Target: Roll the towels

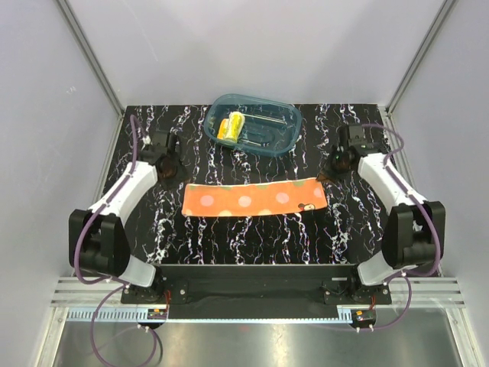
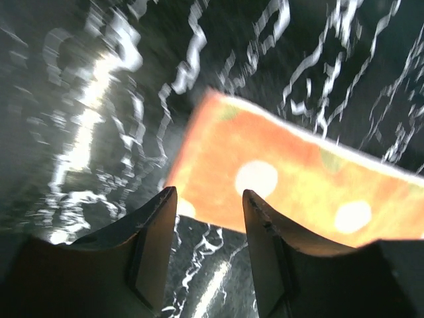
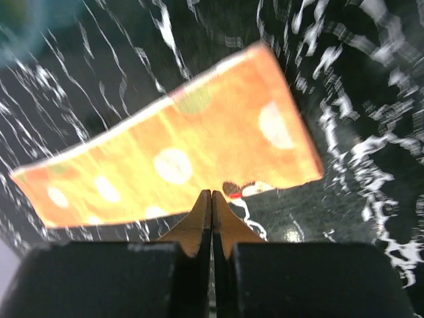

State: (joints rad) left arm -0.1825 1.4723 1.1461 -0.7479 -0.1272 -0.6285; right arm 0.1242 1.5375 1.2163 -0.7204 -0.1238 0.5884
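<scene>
Three towels in play. One orange towel lies flat as a long strip across the middle of the black marbled table. The yellow towel and another orange one sit rolled up inside the teal tub at the far side. The left gripper hangs just off the strip's left end, its fingers parted with nothing between them. The right gripper is at the strip's right end, fingertips pressed tight together and pinching nothing. Whether they touch the cloth's edge, I cannot tell.
</scene>
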